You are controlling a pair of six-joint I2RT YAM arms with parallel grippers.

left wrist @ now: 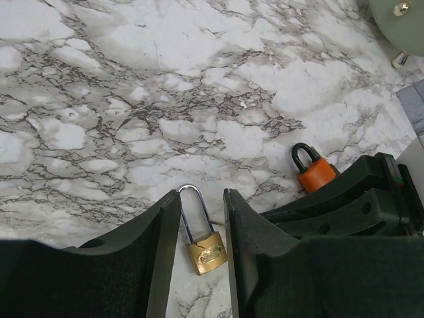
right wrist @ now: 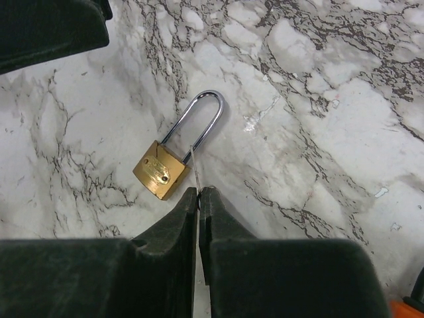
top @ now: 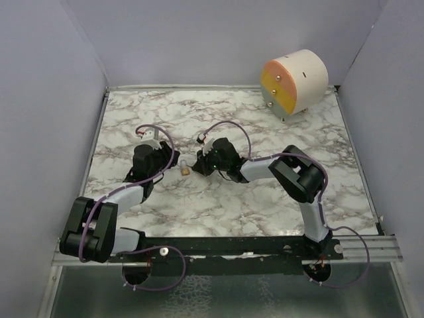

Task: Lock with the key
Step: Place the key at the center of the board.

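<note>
While the brass padlock (right wrist: 159, 173) lies left of the middle of the desk (top: 265, 132), left pincer (left wrist: 201, 196) apart beside it, right pincer (right wrist: 199, 192) clamped on a thin key (right wrist: 193, 162) beside its body

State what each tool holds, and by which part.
Right tool pinches a thin silver key by its near end. Left tool holds nothing, open beside the brass padlock.

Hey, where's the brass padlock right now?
The brass padlock lies on the marble table, left of centre in the top view, just right of the open left gripper, with the right gripper, shut on the key, beside it.
</note>
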